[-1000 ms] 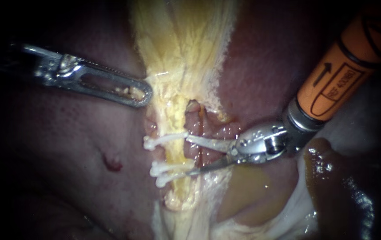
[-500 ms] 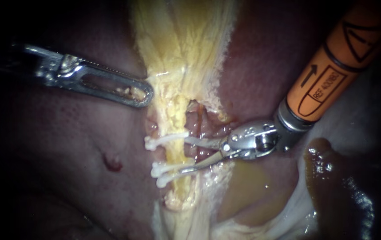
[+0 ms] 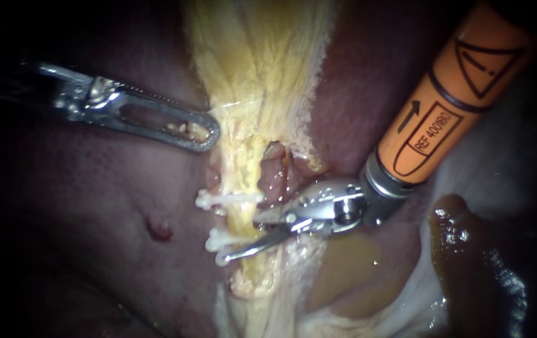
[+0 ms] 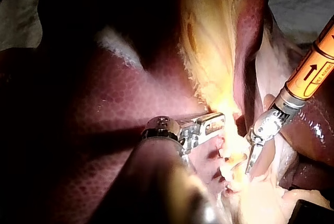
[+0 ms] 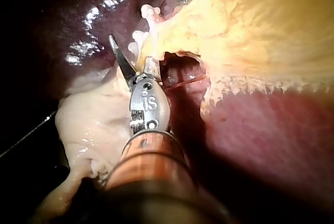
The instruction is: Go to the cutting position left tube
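Right instrument [image 3: 243, 238], jaws parted and gripping nothing, aimed toward 8 o'clock across left tube [image 3: 242, 216]. Tube axis 12 to 6 o'clock; likely cutting site between upper clip [image 3: 225, 199] and lower clips [image 3: 218, 241]. Left instrument [image 3: 187, 131] farther off, at 10 o'clock.

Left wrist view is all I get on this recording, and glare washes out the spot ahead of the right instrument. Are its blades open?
Observer: Yes. In the endoscope view the right instrument shows two blades with a clear gap between them.
Operator: What sits in that gap, and where are the clips?
Observer: The yellow clipped tube runs through the gap. On it, the upper clip sits just above the blades and the lower pair lies beside the lower blade's tip.
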You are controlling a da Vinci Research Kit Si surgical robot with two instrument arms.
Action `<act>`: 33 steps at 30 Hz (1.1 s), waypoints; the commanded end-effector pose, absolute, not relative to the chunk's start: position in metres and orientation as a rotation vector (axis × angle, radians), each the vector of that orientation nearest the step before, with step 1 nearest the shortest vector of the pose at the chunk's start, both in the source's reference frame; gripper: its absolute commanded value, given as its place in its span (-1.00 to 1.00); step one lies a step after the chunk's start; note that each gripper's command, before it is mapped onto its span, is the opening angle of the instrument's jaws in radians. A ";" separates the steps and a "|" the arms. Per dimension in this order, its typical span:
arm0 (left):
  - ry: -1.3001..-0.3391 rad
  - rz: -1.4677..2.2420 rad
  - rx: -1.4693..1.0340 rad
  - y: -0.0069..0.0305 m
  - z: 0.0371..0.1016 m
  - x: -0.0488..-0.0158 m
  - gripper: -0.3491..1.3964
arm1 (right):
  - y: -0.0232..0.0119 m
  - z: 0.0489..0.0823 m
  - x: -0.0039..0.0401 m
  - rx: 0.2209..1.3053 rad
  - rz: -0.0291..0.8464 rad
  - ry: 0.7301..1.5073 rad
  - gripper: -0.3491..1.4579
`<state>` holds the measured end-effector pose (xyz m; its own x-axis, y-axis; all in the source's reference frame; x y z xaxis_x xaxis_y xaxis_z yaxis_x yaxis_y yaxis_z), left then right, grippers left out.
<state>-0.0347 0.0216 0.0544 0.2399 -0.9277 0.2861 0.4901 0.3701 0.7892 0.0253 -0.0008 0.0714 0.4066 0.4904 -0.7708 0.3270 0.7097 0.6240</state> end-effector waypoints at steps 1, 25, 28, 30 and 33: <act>-0.843 -1.062 0.628 0.0216 0.0544 -0.0347 -1.00 | -0.0007 0.0715 0.0256 0.824 0.115 1.189 0.90; -0.843 -1.064 0.625 0.0216 0.0546 -0.0352 -1.00 | -0.0003 0.0712 0.0293 0.841 0.256 1.226 0.94; -0.843 -1.063 0.626 0.0217 0.0547 -0.0351 -1.00 | -0.0006 0.0707 0.0292 0.850 0.253 1.237 0.96; -0.843 -1.062 0.627 0.0218 0.0548 -0.0350 -1.00 | -0.0010 0.0700 0.0290 0.880 0.235 1.254 0.96; -0.843 -1.062 0.627 0.0219 0.0550 -0.0348 -1.00 | -0.0019 0.0687 0.0288 0.921 0.208 1.270 0.96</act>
<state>-0.0348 0.0219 0.0551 0.2397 -0.9274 0.2871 0.4910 0.3709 0.7883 0.0288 -0.0021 0.0683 0.3314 0.6028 -0.7259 0.3472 0.6374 0.6878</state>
